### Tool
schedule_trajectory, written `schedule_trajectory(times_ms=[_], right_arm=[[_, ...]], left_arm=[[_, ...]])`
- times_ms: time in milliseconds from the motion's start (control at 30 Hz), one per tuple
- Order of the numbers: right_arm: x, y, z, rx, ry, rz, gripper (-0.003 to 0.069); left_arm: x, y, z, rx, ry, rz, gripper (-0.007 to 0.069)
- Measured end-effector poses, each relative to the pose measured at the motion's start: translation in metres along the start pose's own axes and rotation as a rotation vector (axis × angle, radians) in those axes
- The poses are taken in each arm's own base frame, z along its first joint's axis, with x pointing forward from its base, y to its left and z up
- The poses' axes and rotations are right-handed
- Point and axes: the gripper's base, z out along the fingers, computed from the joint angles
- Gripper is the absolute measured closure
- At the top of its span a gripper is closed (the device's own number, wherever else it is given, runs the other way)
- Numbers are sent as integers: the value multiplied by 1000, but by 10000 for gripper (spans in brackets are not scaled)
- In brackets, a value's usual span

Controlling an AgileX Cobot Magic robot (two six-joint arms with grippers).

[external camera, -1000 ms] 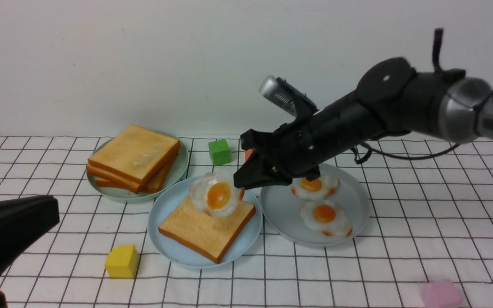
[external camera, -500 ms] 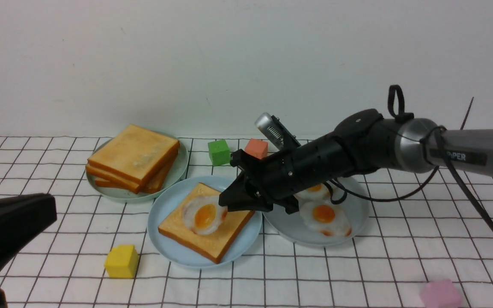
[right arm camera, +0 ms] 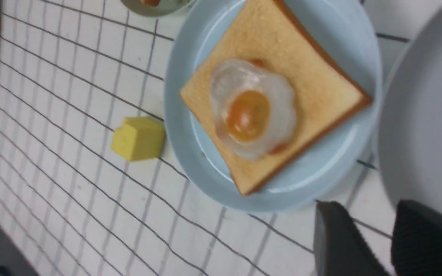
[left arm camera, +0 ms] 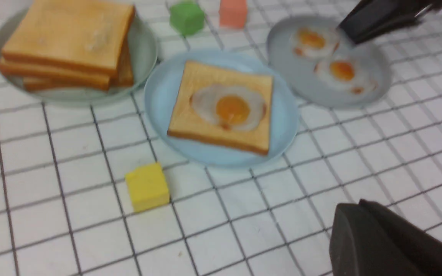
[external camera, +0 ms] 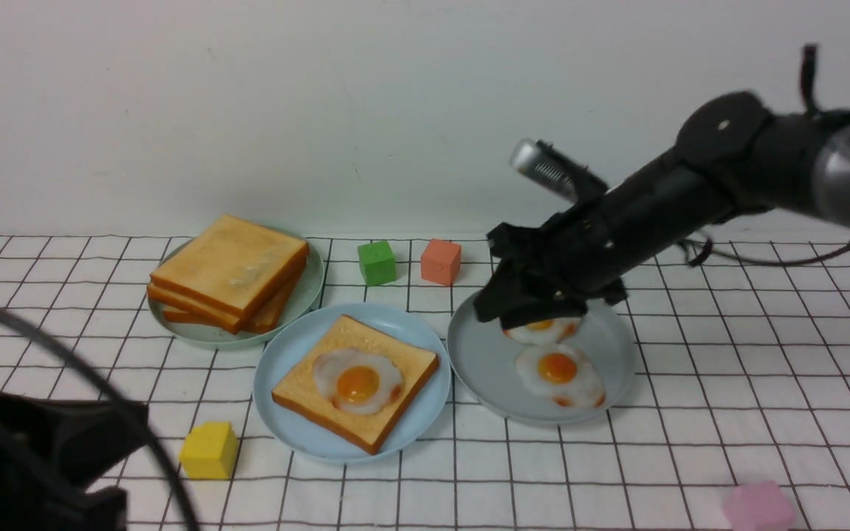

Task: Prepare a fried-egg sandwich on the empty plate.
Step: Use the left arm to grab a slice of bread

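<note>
The sky-blue plate (external camera: 414, 424) holds one toast slice (external camera: 395, 369) with a fried egg (external camera: 357, 381) lying flat on top. No second slice covers the egg. My right gripper (external camera: 493, 313) is open and empty, raised over the left part of the grey plate (external camera: 480, 365), apart from the egg. In the right wrist view its gripper (right arm camera: 365, 205) shows a clear gap, with the egg (right arm camera: 251, 111) and toast (right arm camera: 320, 88) beyond. My left gripper (left arm camera: 345, 209) is shut and empty, raised at the front left, over the cloth. The plate also shows in the left wrist view (left arm camera: 159, 96).
A pile of plain toast (external camera: 229, 269) sits on the pale green plate (external camera: 311, 291) at the back left. Two more eggs (external camera: 558, 372) lie on the grey plate. Green (external camera: 378, 262), orange (external camera: 440, 260), yellow (external camera: 209, 450) and pink (external camera: 758, 507) cubes lie around.
My right gripper lowered the egg onto the toast, let go of it, and pulled back up and to the right over the grey plate. My left arm shifted at the front left.
</note>
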Motion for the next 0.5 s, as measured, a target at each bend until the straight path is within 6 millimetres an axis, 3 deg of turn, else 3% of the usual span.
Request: schedule_trajectory(times_ms=[100, 133, 167, 233, 400, 500], right_arm=[[20, 18, -44, 156, -16, -97, 573], [23, 21, -50, 175, -20, -108, 585], [46, 35, -77, 241, -48, -143, 624], [64, 44, -92, 272, -70, -164, 643], [126, 66, -129, 271, -198, -254, 648], [148, 70, -143, 264, -274, -296, 648]], left_arm=[[-14, -4, 30, -54, 115, 12, 638], [-16, -4, 34, -62, 127, 13, 638], [-29, -1, 53, -102, 160, 3, 638], [-39, 5, 69, -132, 181, -8, 638], [-72, 43, 123, -213, 244, -47, 638], [-85, 63, 151, -224, 277, -62, 638]])
